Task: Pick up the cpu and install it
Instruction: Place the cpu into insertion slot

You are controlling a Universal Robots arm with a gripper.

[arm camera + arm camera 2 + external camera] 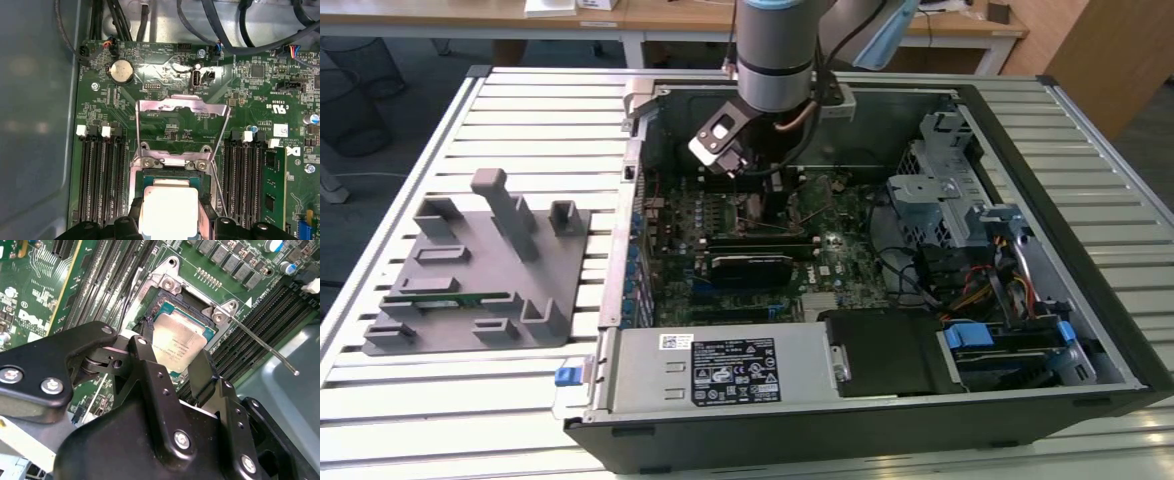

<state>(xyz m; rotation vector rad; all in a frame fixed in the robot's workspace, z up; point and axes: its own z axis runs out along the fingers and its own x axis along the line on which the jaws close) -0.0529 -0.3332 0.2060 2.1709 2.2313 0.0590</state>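
Note:
The cpu [179, 340] is a flat square chip with a silvery top and a blue-green rim. It sits between my two black fingers [141, 351], directly over the open socket frame [169, 284] on the green motherboard. My gripper [171, 353] is shut on the cpu's opposite edges. In the first wrist view the cpu [168, 207] lies within the socket's outline, and the metal load plate [182, 106] stands flipped up behind it. Whether the chip rests in the socket or hovers just above it, I cannot tell. In the exterior view my gripper [767, 188] reaches down into the open computer case [1067, 200].
The thin socket lever [265, 349] sticks out beside the socket. Memory slots [100, 180] flank it on both sides, one with a stick [274, 185] in it. A power supply [720, 370] and drive cage [947, 190] crowd the case. A grey fixture [480, 270] holding a green memory stick [447, 297] lies at the exterior view's left.

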